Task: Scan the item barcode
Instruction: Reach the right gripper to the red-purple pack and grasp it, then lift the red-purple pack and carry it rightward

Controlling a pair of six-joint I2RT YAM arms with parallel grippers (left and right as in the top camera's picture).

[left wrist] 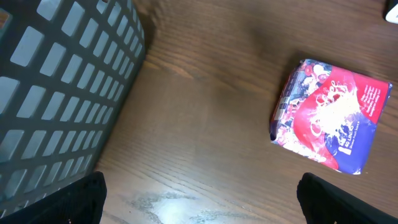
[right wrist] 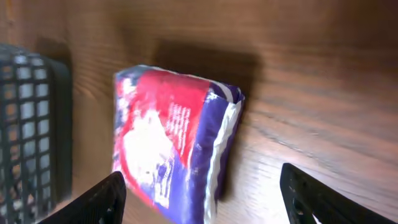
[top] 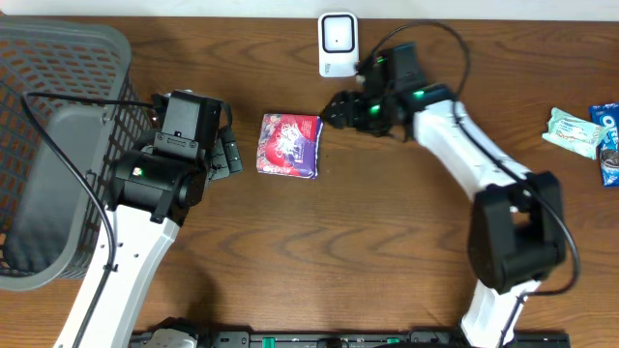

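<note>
Right gripper (top: 332, 110) is hovering open just beside the snack packet (top: 288, 145), not gripping it. Left gripper (top: 232, 153) is also hanging open, empty.

Glossy crinkled plastic packet (top: 288, 145); smooth dark wood-grain table (top: 387, 222); matt grey plastic basket (top: 87, 39)

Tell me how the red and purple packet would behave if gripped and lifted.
Probably soft, somewhat floppy and light: the packet has puffy sides and a sealed edge seam. Its film wrapper looks smooth, so it may slip. Lying flat, it shouldn't roll.
</note>
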